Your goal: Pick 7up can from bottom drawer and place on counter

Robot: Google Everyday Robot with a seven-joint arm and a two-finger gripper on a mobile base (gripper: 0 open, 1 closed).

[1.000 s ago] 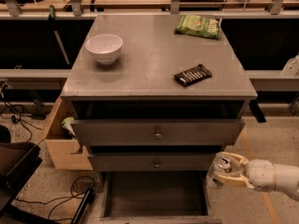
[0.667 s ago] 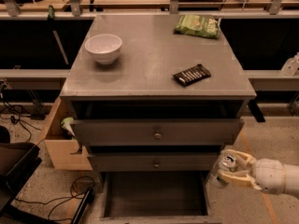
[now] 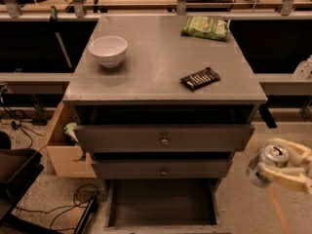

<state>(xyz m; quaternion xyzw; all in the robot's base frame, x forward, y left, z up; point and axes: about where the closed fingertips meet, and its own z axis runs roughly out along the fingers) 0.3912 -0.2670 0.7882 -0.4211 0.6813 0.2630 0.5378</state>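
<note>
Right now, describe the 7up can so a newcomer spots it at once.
Find the grey drawer cabinet and look just right of its lower drawers, above the floor. There the pale gripper is shut on the 7up can, which is tilted with its silver top showing. It is the only can; the green bag lies on the counter.

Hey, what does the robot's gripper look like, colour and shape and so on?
The gripper, at the lower right beside the drawer cabinet, is cream-coloured and looks like smooth plastic. Its two fingers are thick, rounded and slightly curved, pale against the 7up can. No cables or markings show, and the arm behind it is cut off by the picture's edge.
</note>
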